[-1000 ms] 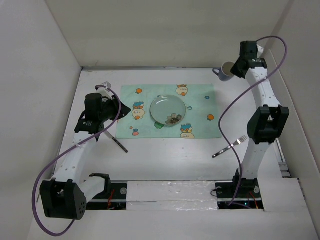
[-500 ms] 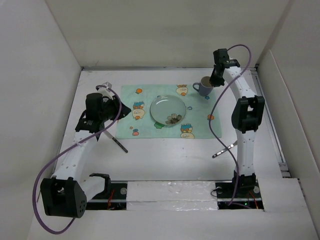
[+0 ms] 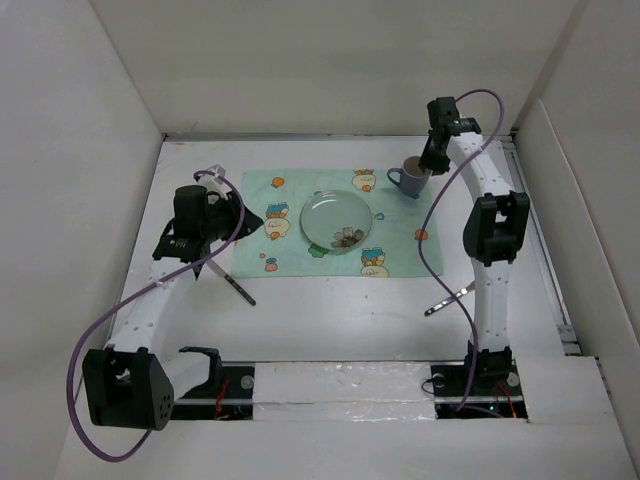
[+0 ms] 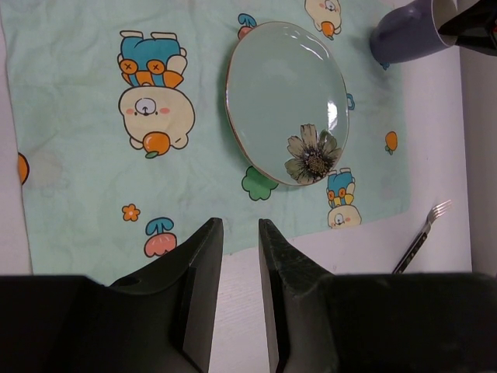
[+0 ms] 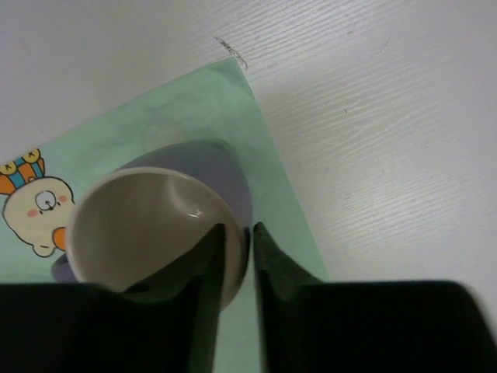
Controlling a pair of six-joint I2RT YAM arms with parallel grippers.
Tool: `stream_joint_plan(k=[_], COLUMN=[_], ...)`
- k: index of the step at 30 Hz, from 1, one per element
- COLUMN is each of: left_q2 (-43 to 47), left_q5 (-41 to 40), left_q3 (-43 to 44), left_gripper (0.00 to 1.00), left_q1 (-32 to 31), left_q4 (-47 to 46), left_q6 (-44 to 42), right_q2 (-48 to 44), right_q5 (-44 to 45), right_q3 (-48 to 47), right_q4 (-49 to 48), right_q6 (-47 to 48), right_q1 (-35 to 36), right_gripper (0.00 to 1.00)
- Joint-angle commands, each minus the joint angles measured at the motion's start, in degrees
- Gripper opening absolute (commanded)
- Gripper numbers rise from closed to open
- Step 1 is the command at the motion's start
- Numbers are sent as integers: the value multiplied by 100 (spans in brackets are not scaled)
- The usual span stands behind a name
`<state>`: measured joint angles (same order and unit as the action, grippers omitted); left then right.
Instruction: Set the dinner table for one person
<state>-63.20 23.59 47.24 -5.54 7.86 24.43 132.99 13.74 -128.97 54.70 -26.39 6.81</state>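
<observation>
The white dinner table [image 3: 330, 310] bears a mint cartoon-print placemat [image 3: 300, 250] with a glass plate [image 3: 336, 222] at its middle. My right gripper [image 3: 428, 160] is opening at the rim of a purple mug [image 3: 406, 178] at the mat's far right corner. In the right wrist view one finger [image 5: 210, 256] is inside the mug [image 5: 147, 217] and one outside. My left gripper [image 4: 239, 225] hovers empty over the table by the mat's left edge, jaws a narrow gap apart. A fork [image 3: 450, 298] lies right of the mat, and a knife [image 3: 236, 286] lies left of it.
White walls close the table on three sides. The left arm [image 3: 160, 290] reaches over the knife's blade end. The right arm [image 3: 488, 250] stands upright over the table's right side, beside the fork. The left wrist view also shows the plate [image 4: 287, 101], mug [image 4: 404, 35] and fork [image 4: 419, 241].
My right gripper has carried the mug from the table's far right corner leftward onto the mat's corner, then begun to open. The left arm has not moved.
</observation>
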Motion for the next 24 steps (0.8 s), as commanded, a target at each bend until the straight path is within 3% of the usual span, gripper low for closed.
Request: stream_joint_plan(k=[1, 4, 8, 10, 11, 12, 13, 15, 17, 19, 21, 22, 24], left_q2=[9, -8, 27, 36, 44, 45, 71, 132, 185, 220, 229, 281, 308], left_q5=[110, 171, 242, 294, 338, 339, 374, 383, 304, 24, -222, -607, -706], left_q3=[206, 276, 312, 277, 233, 224, 206, 180, 189, 285, 373, 443, 444], left_gripper=[23, 23, 23, 23, 23, 22, 22, 19, 11, 0, 0, 0, 0], left_q1=[-17, -17, -17, -17, -17, -17, -17, -17, -156, -359, -798, -1095, -1377], left_q4=[-223, -197, -188, -179, -179, -188, -188, -179, -136, 13, 258, 382, 479], left_q6=[-52, -26, 1, 1, 18, 18, 27, 27, -34, -236, -394, -577, -614], right_q2=[-36, -168, -571, -1063, -1534, -1887, -2282, -3213, -4558, -5706, -6335, -7138, -7390], right_q5=[33, -292, -819, -838, -751, -750, -689, -627, -618, -740, -855, -855, -925], right_q3=[-375, -506, -516, -288, 374, 381, 842, 2826, 4746, 5851, 7088, 7670, 8120], right_q4=[-205, -266, -389, -503, -608, -609, -783, -1652, -2180, -2253, -1999, -1572, -1489], right_q6=[-85, -112, -173, -208, -322, -323, -453, -647, -831, -1016, -1113, -1349, -1421], right_q1=[-22, -83, -302, -373, -469, -522, -523, -654, -733, -864, -944, -1014, -1015], right_gripper=[35, 46, 52, 53, 50, 41, 30, 0, 0, 0, 0, 0, 3])
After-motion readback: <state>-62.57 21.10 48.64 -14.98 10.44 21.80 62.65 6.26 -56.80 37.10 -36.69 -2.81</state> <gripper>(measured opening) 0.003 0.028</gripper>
